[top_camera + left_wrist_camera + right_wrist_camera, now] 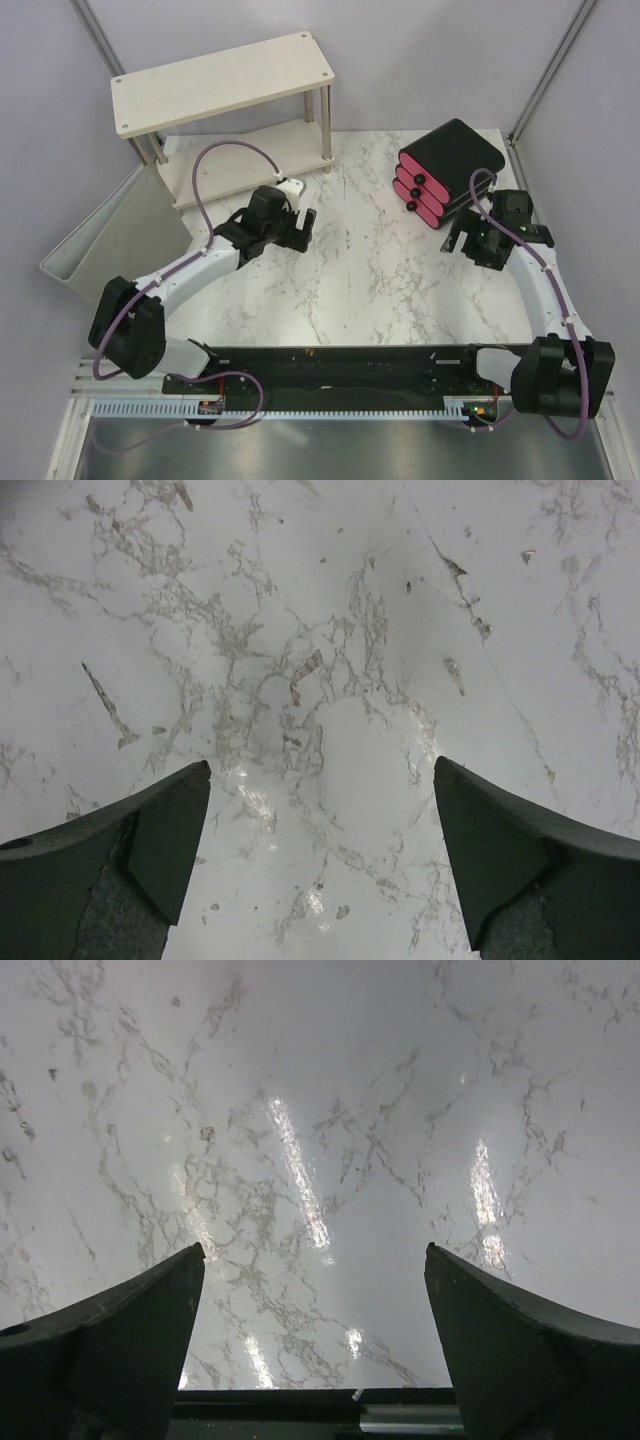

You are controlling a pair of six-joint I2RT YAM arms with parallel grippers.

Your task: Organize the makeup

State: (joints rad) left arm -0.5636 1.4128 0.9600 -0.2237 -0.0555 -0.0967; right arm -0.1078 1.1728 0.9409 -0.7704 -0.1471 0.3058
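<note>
Far left, beside the tabletop's edge: a pale grey bin (95, 250), leaning outward. Behind it, at the far-left corner: a light wooden shelf (220, 80) with two tiers on metal posts.

Next, the left tool (303, 228), poised over the white marble tabletop (370, 290) just in front of the shelf's lower tier. Spread wide, dark fingers (150, 840) well apart in the left wrist view, with only veined marble between and beyond them. Grips nothing.

Further right, at the far-right corner: a black box (455, 150) set at an angle, with three pink drawer fronts (420, 192) stacked on the side facing the middle of the tabletop, each with a small dark knob.

Just beside the near end of that box: the right tool (465, 245), also over bare marble. Likewise spread wide, fingers (130, 1330) far apart in the right wrist view, only glossy tabletop with streaks of reflected light between them. Clamped on nothing.

As for the makeup: not to be made out in any of the three views, so cannot tell where it lies relative to either tool.
</note>
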